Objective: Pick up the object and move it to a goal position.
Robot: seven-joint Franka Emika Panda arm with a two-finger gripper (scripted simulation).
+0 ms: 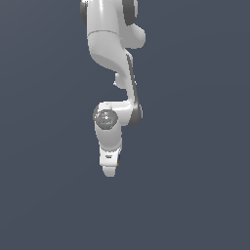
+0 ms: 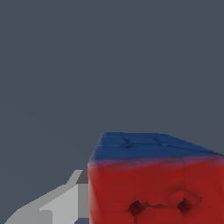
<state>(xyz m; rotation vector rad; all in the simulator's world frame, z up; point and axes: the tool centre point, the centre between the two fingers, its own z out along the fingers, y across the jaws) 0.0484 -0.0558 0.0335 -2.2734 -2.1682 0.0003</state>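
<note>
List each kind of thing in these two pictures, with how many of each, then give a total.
Robot arm: 1
Gripper: 1
Cube with red and blue faces, close against one finger of the gripper: 1
Total: 3

Both renders are evenly and softly lit against a flat slate-grey backdrop, with no cast shadows or glare. The white arm point(image 1: 114, 44) shades gently toward its edges. In the wrist view the cube point(image 2: 153, 183) looks blurred and smeared, low-resolution.
</note>
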